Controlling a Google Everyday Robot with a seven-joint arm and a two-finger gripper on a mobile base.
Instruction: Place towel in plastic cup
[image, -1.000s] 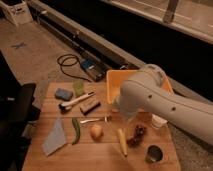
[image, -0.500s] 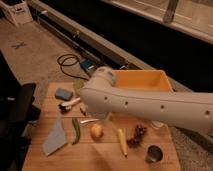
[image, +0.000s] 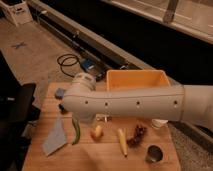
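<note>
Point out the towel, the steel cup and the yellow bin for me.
towel (image: 55, 140): camera view, middle of the cloth.
steel cup (image: 154, 156): camera view, its side wall.
yellow bin (image: 135, 80): camera view, inner back wall.
gripper: camera view, out of sight, apparently hidden behind the arm (image: 135, 102).

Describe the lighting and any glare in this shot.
Camera view: dim, warm light; the band behind the table is nearly black. Camera view: the pale arm is the brightest thing and hides the gripper behind it. Camera view: the steel cup shows only a faint glint; the towel lies evenly lit.
</note>
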